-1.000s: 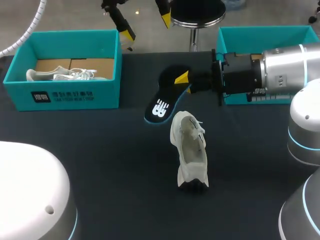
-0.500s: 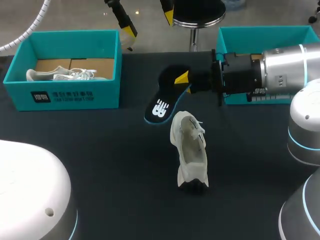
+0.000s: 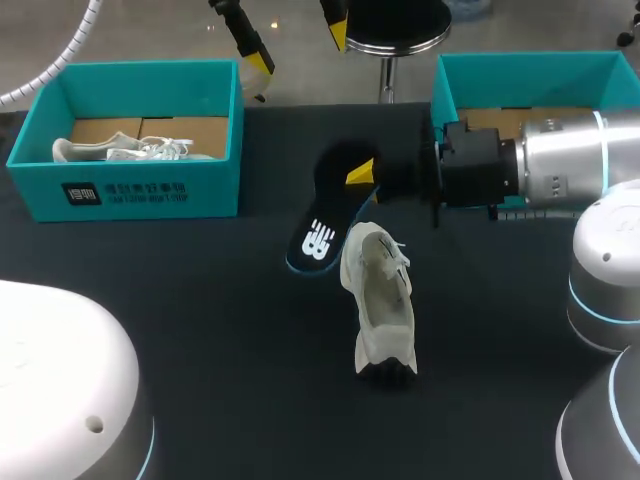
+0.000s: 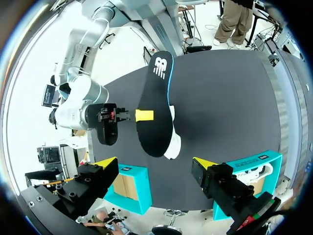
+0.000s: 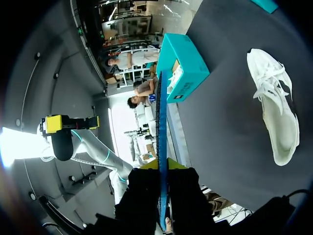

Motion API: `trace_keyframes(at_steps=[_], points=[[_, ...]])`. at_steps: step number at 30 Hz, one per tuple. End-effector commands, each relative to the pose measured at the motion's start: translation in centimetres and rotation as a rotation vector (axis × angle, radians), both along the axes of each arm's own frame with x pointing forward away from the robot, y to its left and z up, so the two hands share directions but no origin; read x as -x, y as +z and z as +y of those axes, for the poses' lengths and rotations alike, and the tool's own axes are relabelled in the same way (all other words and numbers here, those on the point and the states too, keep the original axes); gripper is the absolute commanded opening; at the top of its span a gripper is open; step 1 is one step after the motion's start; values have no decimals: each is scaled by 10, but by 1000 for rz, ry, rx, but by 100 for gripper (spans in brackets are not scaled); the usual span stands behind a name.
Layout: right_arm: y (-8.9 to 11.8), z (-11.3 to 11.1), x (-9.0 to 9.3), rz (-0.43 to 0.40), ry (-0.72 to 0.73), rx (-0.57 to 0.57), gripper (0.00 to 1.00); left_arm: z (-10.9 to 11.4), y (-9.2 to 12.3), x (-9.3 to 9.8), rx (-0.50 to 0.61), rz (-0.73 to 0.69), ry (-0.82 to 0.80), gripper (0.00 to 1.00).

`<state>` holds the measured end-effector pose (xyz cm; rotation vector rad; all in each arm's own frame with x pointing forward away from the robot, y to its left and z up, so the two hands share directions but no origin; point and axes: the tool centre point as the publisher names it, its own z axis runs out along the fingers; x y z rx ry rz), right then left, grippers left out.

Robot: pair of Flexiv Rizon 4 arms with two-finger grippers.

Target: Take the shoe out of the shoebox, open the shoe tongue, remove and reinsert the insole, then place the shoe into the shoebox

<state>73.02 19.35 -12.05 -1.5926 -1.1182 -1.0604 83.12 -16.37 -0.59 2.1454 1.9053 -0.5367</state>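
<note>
Insole (image 3: 325, 215) is what moves here: a second ago its printed end hangs clear of the white shoe (image 3: 380, 300), and now the right arm carries it lower and nearer, so that end sits just beside the shoe's laced end. The right gripper (image 3: 362, 172) has its jaws pinching the black insole by one long edge, about halfway along. The shoe lies on the dark counter (image 3: 200, 300) between the two teal boxes, well apart from both, and it has not shifted. The left gripper (image 3: 295, 48) hangs high over the far edge with its jaws spread and holding nothing, about as high as before. I'd say the insole is out and now heading back in; the plain toe end looks set to be fed into the shoe's opening next
</note>
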Motion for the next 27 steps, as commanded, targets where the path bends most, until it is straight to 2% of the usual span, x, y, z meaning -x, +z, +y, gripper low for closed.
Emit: trace_keyframes(at_steps=[1, 7, 13, 27], points=[[-7, -5, 14, -13, -24, -21, 0, 0, 0, 0, -2, -2, 1, 100], [-10, -6, 18, -17, -28, -21, 0, 0, 0, 0, -2, -2, 1, 100], [-11, -3, 20, -29, -15, -18, 0, -7, -4, -12, -39, 45, 44, 100], [-9, -1, 21, -18, -27, -9, 0, -12, -5, -12, -64, 61, 56, 100]])
